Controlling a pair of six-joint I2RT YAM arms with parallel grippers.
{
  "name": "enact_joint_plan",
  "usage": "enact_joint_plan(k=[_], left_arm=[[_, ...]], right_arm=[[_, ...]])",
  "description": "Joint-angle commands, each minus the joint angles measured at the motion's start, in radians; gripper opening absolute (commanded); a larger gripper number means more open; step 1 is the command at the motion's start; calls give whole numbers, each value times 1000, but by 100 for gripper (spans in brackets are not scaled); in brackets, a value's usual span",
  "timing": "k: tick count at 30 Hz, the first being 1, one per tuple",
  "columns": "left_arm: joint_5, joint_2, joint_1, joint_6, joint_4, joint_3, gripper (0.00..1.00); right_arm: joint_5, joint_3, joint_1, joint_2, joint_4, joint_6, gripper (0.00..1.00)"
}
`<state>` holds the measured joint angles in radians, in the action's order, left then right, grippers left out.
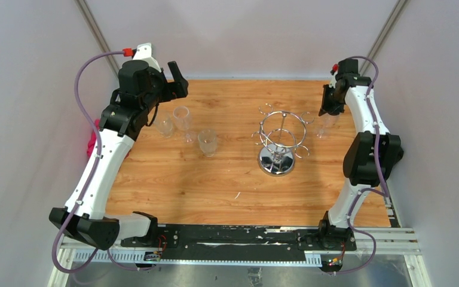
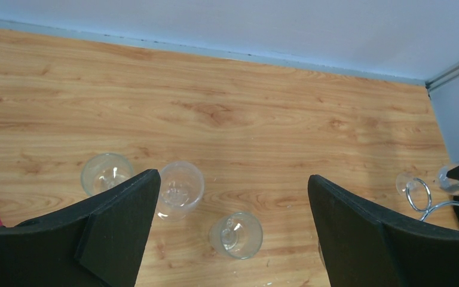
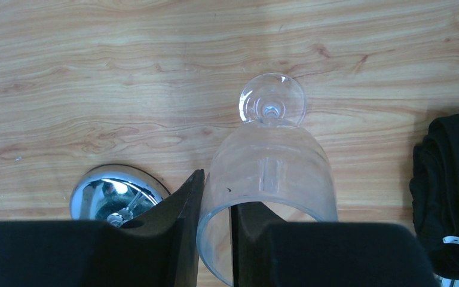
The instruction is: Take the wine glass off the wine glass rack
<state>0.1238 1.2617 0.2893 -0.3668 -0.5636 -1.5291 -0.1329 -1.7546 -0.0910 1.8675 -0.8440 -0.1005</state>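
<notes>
Presently the wine glass (image 3: 269,161) is off the wine glass rack (image 1: 281,140), just beside its right side, rim up and foot toward the table (image 1: 215,191). Whether the foot touches the table cannot be told. The right gripper (image 3: 216,194) is clenched on the rim, one finger inside the bowl and one outside. Left of the rack, well apart, stand three other glasses (image 1: 182,118). The left gripper (image 2: 233,182) hangs above them, spread wide and holding nothing.
</notes>
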Motion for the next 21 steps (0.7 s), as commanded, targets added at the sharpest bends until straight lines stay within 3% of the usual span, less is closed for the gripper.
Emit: enact_joint_plan(k=[1,16,21], left_arm=[[7,8,3,12,7,7,100],[3,25,2,14,7,-7,100],[3,23,2,12,2,-6,100]], right_arm=[[-31,-1,-25,12,14,1,0],[-40,-15,-33,25,-3,-14,0],[-42,-19,-33,4,-7,-18,16]])
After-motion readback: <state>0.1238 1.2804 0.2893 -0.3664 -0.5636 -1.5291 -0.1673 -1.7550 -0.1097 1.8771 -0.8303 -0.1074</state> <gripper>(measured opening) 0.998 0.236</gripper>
